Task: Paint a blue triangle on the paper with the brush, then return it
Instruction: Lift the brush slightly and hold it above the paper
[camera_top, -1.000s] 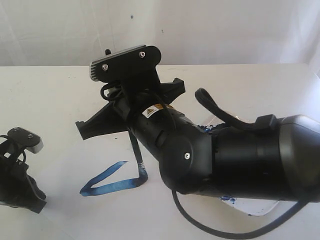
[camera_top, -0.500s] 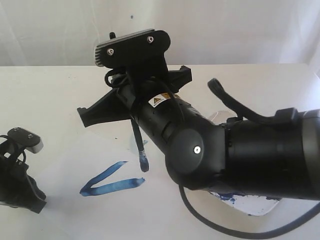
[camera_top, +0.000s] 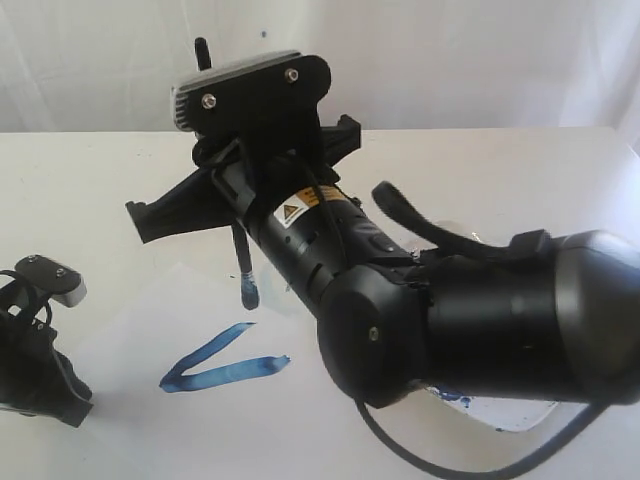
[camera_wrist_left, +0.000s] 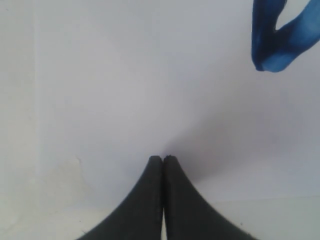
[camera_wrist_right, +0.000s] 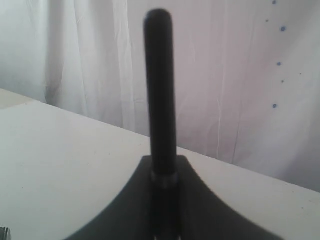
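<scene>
Near left, the left gripper (camera_wrist_left: 163, 160) is clenched, jaws pressed together over the paper (camera_wrist_left: 125, 75); only its wrist view shows this. Just right lies the blue triangle (camera_top: 215, 365), its right side unclosed. Farther, the right gripper (camera_wrist_right: 162, 172) grasps the brush (camera_top: 243, 265), tip beyond the strokes. The arm's yellow warning sticker (camera_top: 293, 212) is unreadable.

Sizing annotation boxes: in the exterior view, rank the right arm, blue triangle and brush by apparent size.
1. right arm, largest, though closeness to the camera inflates it.
2. blue triangle.
3. brush, mostly hidden, so this rank is unsure.
</scene>
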